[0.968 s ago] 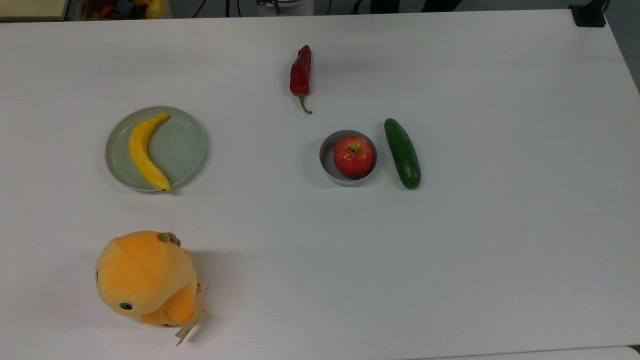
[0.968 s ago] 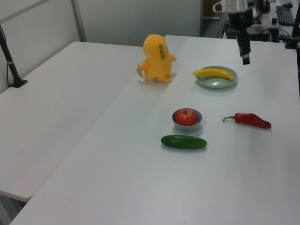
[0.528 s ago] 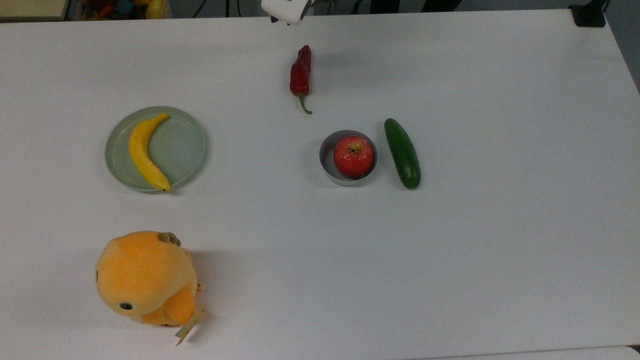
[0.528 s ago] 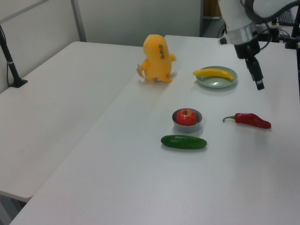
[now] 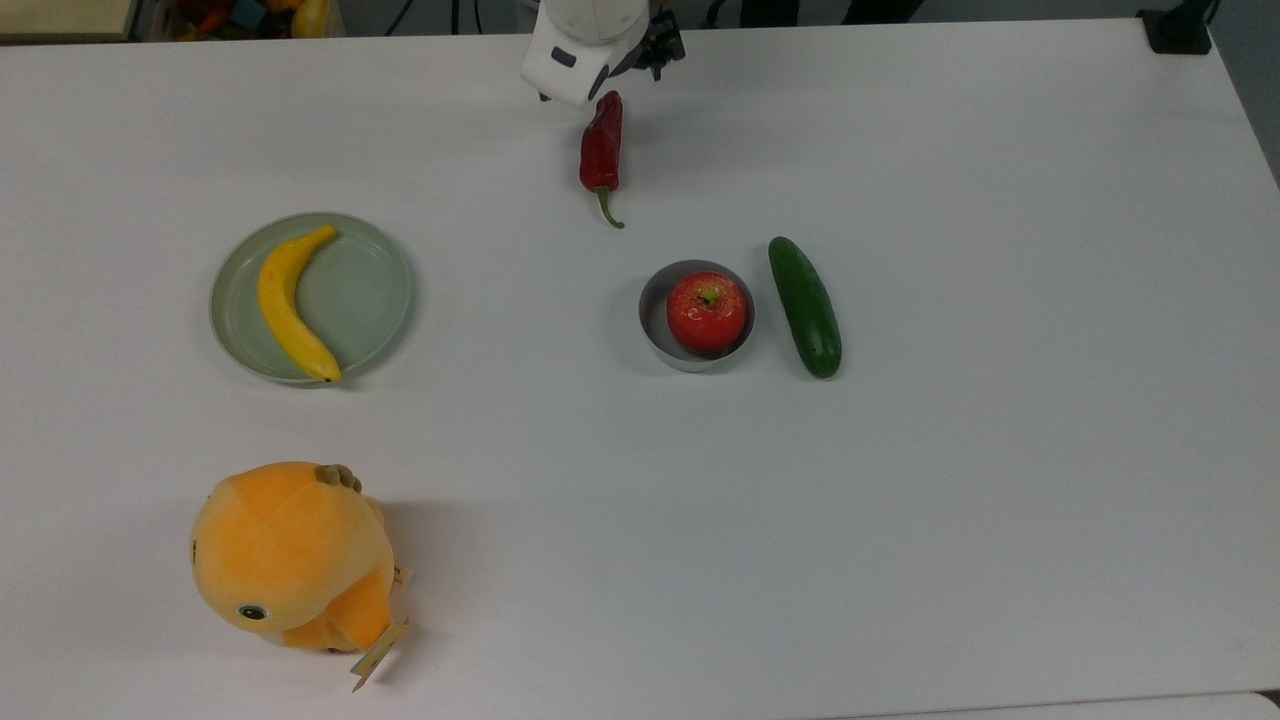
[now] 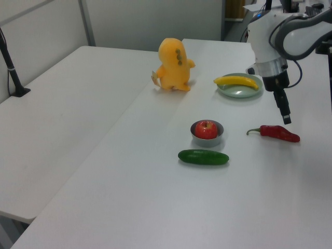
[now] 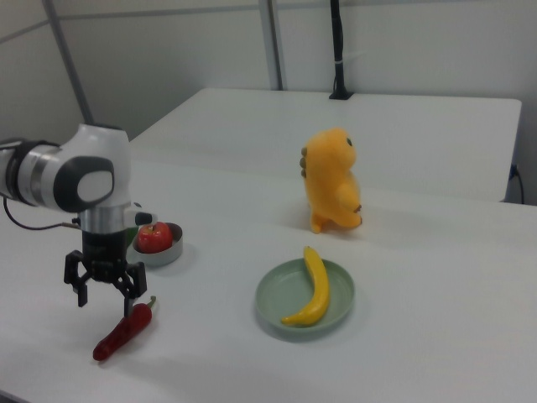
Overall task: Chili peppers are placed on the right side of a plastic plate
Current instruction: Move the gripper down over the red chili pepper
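A: Nearest the camera in the right view, what lies on the desk [image 7: 403,336]?

B: The chili pepper [image 7: 124,329], flat on the surface, its green stem pointing toward the small metal bowl [image 7: 161,252]. In the top view the chili pepper [image 5: 601,146] sits near the far edge, stem aimed at the bowl [image 5: 695,318].

A: And the end effector?

B: The end effector [image 7: 105,290] hangs just above the chili's stem end in the right view, fingers [image 7: 80,290] spread wide with nothing between them. In the left view the end effector [image 6: 286,118] is just above the chili pepper [image 6: 277,133], apart from it.

A: Behind that?

B: A red apple [image 7: 153,238] sits in the bowl. In the top view a cucumber [image 5: 805,306] lies just to the bowl's right, not touching it.

A: The plate?

B: The plastic plate [image 5: 370,300] lies well to the top view's left of the chili, carrying a banana [image 5: 290,305] along its left half; its right half is bare. Farthest in the right view stands an orange plush toy [image 7: 333,178].
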Controlling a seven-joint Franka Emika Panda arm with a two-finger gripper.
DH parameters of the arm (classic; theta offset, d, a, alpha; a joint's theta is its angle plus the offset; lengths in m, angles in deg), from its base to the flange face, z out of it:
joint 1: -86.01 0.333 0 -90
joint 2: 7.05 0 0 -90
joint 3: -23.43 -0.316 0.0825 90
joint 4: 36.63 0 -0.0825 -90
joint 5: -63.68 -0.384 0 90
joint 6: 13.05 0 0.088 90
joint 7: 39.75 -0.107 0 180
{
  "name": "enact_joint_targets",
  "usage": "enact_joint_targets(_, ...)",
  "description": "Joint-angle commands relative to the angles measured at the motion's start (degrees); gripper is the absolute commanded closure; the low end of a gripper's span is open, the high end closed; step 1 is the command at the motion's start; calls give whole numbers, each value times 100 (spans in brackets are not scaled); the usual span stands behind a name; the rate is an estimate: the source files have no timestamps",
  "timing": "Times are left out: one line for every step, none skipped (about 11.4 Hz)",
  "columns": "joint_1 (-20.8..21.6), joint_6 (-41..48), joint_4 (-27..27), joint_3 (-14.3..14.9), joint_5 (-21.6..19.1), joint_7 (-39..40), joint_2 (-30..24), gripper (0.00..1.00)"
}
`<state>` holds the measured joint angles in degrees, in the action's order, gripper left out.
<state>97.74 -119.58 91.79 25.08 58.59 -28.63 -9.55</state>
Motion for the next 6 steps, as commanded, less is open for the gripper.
enact_joint_targets(-40,-1261,823,-16,-71,-154,-145,0)
enact_joint_targets(-48,-1465,886,-16,-71,-155,-128,0)
enact_joint_targets(-92,-1615,895,-16,-71,-172,-119,0)
enact_joint_targets(-145,-1782,895,-16,-71,-190,-110,0)
enact_joint_targets(-163,-1940,895,-16,-71,-190,-40,0)
enact_joint_targets(-215,-2072,895,-16,-71,-190,-5,5)
